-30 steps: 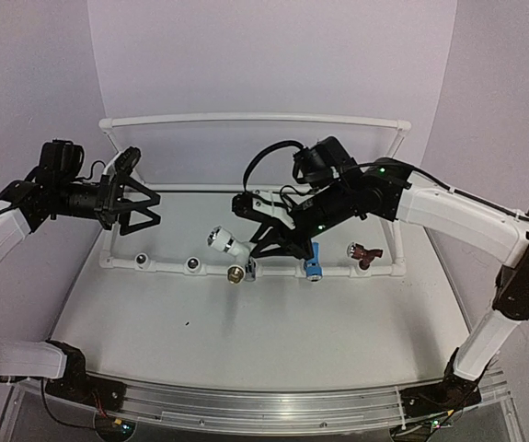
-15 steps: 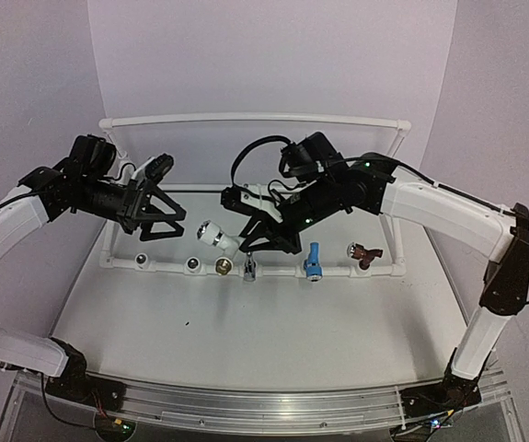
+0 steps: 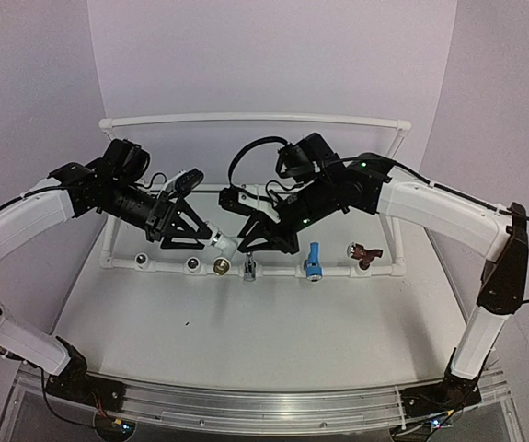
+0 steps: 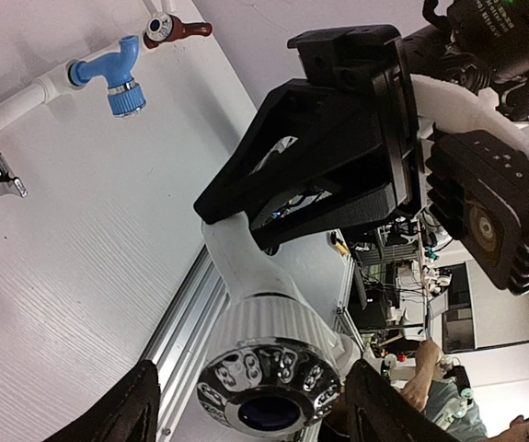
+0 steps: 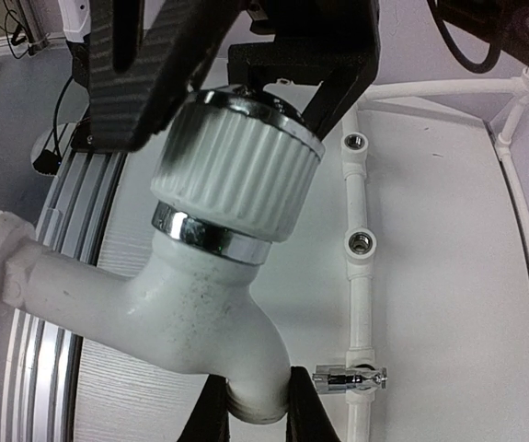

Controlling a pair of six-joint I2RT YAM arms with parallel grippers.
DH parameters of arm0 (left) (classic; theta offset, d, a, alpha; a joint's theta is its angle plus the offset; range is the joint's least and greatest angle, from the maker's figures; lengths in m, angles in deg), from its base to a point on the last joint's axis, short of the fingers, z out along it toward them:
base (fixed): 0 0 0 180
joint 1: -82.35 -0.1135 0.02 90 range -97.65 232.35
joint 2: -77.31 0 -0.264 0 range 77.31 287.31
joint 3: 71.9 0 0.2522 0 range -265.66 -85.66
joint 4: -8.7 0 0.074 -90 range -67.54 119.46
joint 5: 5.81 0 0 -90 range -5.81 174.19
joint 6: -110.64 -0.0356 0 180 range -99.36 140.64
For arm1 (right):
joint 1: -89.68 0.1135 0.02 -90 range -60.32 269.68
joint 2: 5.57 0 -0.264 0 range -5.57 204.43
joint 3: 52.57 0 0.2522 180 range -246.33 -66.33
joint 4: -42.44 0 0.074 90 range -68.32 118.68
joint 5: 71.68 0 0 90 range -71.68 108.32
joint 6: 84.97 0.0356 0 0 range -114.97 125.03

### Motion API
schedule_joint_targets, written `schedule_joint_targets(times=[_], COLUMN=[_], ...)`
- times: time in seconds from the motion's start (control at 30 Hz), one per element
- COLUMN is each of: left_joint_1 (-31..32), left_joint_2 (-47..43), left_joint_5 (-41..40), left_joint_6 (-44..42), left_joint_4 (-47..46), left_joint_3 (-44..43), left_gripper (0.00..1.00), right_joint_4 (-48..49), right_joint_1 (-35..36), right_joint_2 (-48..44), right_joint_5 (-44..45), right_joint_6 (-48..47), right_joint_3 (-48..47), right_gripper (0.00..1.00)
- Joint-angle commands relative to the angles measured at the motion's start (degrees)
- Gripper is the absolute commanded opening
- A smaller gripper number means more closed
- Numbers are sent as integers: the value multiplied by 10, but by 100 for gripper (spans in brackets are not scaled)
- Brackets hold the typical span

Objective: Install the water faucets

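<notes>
You have one white faucet (image 3: 225, 244), one chrome faucet (image 3: 249, 269), one light blue faucet (image 3: 313, 261) and one reddish-brown faucet (image 3: 363, 252), four in all. You can count one pipe frame (image 3: 246, 118) with two open sockets (image 3: 140, 261).

Reaches both arms in toward the middle, the white faucet between the grippers. Brings the left arm (image 3: 20, 216) in from the left side, white forearm rising rightward to a near-level wrist. Holds the left gripper (image 3: 200, 238) wide apart, its 2 fingers (image 4: 121, 419) flanking the knob of the white faucet (image 5: 181, 313) with a gap on each side. Arches the right arm (image 3: 439, 207) high from the right side, wrist tipped down and leftward. Clamps the right gripper (image 5: 250, 405) on the faucet's spout, both fingers pressed against it.
</notes>
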Motion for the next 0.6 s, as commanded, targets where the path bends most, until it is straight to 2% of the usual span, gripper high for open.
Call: schedule_joint_targets(times=[0.0, 0.17, 0.57], left_joint_1=[2, 4, 8], left_joint_2=[-3, 0, 2], left_joint_5=[13, 32, 43], left_joint_6=[11, 20, 35], left_joint_4=[-38, -59, -81], left_joint_3=[-16, -10, 3], left_gripper=[64, 52, 47], right_joint_4=[1, 1, 1], right_joint_1=[3, 6, 7], right_joint_2=[1, 2, 5], right_joint_5=[-7, 0, 9], right_joint_6=[-5, -11, -9], right_joint_3=[-15, -13, -19], right_gripper=[6, 6, 6])
